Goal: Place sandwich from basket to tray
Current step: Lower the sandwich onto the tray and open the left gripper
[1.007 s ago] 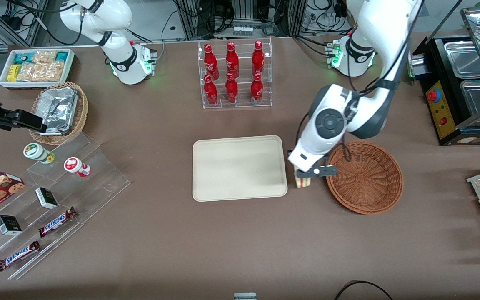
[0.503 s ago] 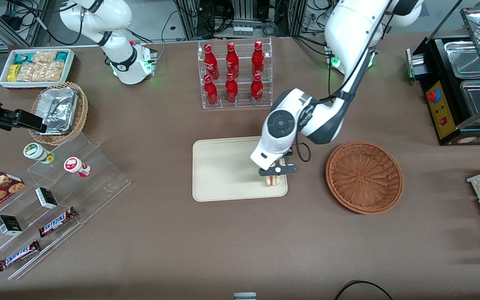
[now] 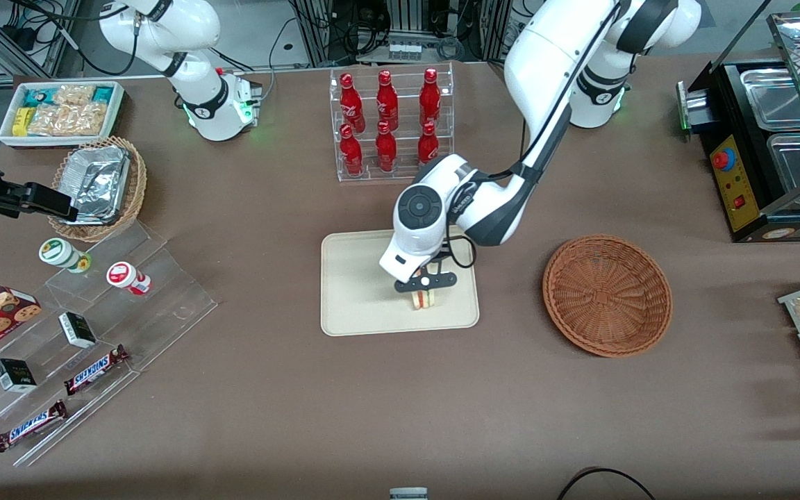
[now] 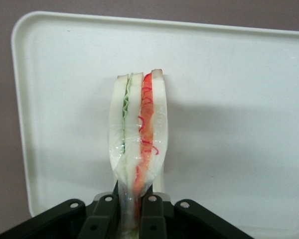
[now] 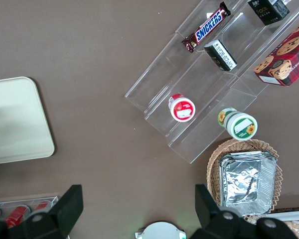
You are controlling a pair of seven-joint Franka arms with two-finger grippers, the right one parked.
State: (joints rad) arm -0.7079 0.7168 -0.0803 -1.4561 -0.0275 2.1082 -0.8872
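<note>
- The gripper (image 3: pixel 423 290) was above the tray (image 3: pixel 358 278), over the part of the tray that is nearer to the basket (image 3: pixel 607 295) and nearer to the front camera.
- Its 2 fingers (image 4: pixel 106 214) were pressed on the sandwich (image 4: pixel 138 134) from both sides, so it gripped the sandwich firmly at the narrow end.
- The sandwich (image 3: pixel 423 299) stuck out from between the fingers, with its red and green filling layers visible between the white bread slices.
- The sandwich was over the tray; whether it touched the tray surface I could not tell.
- The basket stood beside the tray, well apart from the gripper, with nothing in it.
</note>
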